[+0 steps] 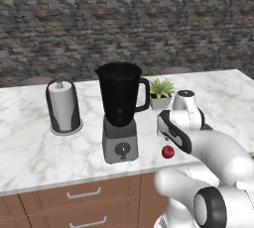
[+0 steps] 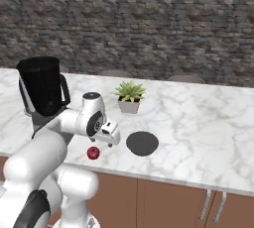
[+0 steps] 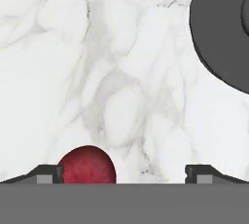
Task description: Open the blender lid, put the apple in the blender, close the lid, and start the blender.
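Note:
The blender (image 1: 119, 98) stands mid-counter, a black jar on a grey base with a dial, and its top is uncovered. It also appears at the left edge (image 2: 42, 90). The blender lid (image 2: 142, 142), a dark grey disc, lies flat on the marble to the right of the hand, and part of the lid (image 3: 221, 33) shows in the hand view. The apple (image 2: 93, 152) sits near the counter's front edge, right of the blender base (image 1: 168, 151). My gripper (image 2: 111, 142) hangs open just above the counter between apple and lid. In the hand view the apple (image 3: 87, 165) lies beside one fingertip (image 3: 48, 174).
A white paper-towel roll in a dark holder (image 1: 63, 107) stands left of the blender. A small potted plant (image 1: 161, 93) sits behind the hand. The marble counter (image 2: 198, 123) stretches wide to the right. Drawers (image 1: 84, 193) lie below the front edge.

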